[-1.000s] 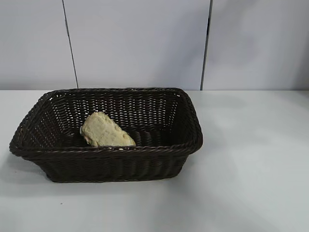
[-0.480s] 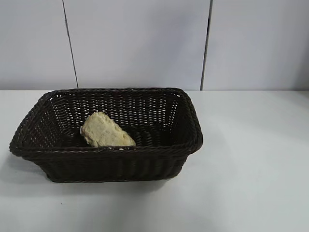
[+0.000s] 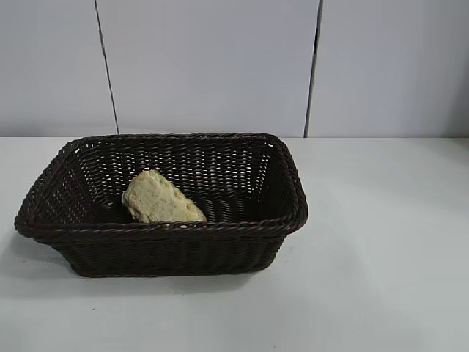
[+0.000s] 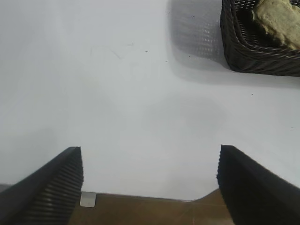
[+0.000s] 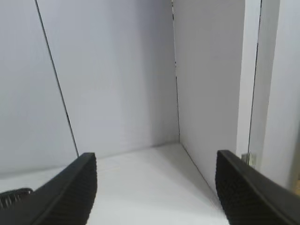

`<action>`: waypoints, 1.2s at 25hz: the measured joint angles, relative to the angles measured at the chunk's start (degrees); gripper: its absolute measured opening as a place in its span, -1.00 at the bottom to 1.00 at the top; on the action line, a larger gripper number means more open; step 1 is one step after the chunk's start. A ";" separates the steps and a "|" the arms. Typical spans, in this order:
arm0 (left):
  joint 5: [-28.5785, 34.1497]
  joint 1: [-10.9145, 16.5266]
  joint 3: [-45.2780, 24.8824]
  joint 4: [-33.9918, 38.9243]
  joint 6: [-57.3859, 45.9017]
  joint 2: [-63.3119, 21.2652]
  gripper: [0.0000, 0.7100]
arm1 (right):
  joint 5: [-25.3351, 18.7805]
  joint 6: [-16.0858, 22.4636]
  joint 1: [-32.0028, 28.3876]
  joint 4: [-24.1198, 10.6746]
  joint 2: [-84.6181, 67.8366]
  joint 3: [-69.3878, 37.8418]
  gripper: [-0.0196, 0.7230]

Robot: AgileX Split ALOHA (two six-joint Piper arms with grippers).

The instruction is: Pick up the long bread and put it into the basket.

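The long bread [image 3: 161,199] lies inside the dark brown wicker basket [image 3: 220,227], pale bumpy side up, near the basket's front left. Both also show in the left wrist view, the bread [image 4: 277,19] in the basket [image 4: 253,56]. Neither arm shows in the exterior view. My left gripper [image 4: 149,187] is open and empty, over the bare white table near its edge, well away from the basket. My right gripper [image 5: 154,190] is open and empty, over the table facing the back corner of the white walls.
The white table [image 3: 381,279] stretches to the right of and in front of the basket. White wall panels [image 3: 212,66] stand behind it. A sliver of the basket rim [image 5: 11,196] shows in the right wrist view.
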State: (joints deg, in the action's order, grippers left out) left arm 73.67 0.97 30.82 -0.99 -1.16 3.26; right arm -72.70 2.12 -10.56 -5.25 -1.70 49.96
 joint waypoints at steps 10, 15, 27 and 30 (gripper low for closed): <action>0.00 0.00 0.00 0.00 0.00 0.00 0.61 | 0.00 1.90 0.67 1.25 0.00 -16.09 0.39; 0.00 0.00 0.00 0.00 0.00 0.00 0.61 | 0.00 2.82 0.84 1.98 0.23 -19.69 0.39; 0.00 0.00 0.00 0.00 0.00 0.00 0.61 | 0.00 3.02 5.44 2.17 0.25 -19.78 0.39; 0.00 0.00 0.00 0.00 0.00 0.00 0.61 | 0.00 3.02 6.65 2.17 0.25 -19.78 0.39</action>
State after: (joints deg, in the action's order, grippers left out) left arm 73.67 0.97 30.82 -0.99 -1.16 3.26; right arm -72.70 5.14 -3.91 -3.08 -1.45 30.18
